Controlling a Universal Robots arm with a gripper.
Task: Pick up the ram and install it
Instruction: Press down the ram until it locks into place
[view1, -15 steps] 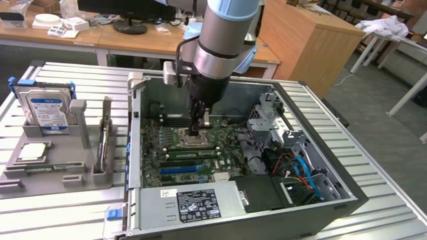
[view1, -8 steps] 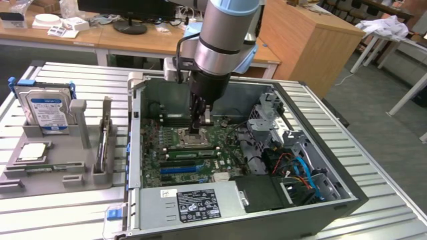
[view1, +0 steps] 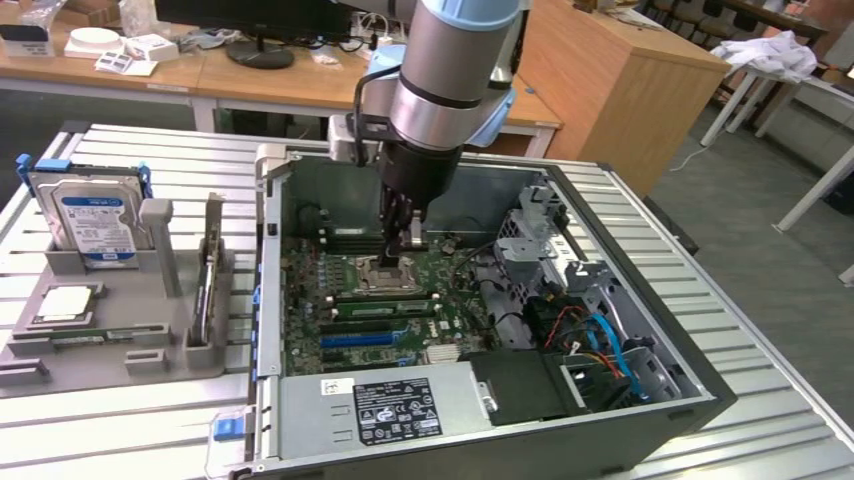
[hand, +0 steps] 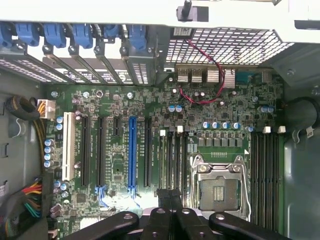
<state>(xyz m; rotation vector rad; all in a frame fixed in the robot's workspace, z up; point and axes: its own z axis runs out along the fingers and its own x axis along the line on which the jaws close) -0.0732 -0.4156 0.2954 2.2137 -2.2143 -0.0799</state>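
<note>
I'm seeing the hard drive (view1: 96, 215) standing in the grey tray (view1: 120, 345) on the exterior view's left. My gripper (view1: 400, 255), fingers clenched, is hovering over the motherboard (view1: 387, 300) inside the computer case (view1: 694, 360); I can pick out the ram.

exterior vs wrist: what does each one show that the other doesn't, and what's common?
Exterior: the arm reaching down into the open PC case, the grey tray at the exterior view's left with a blue-labelled hard drive standing in it, the power supply label, and wooden desks behind.

Wrist: a close look down at the expansion slots, including the long blue slot, plus a red wire.

Both: the shut gripper over the motherboard beside the CPU socket.
</note>
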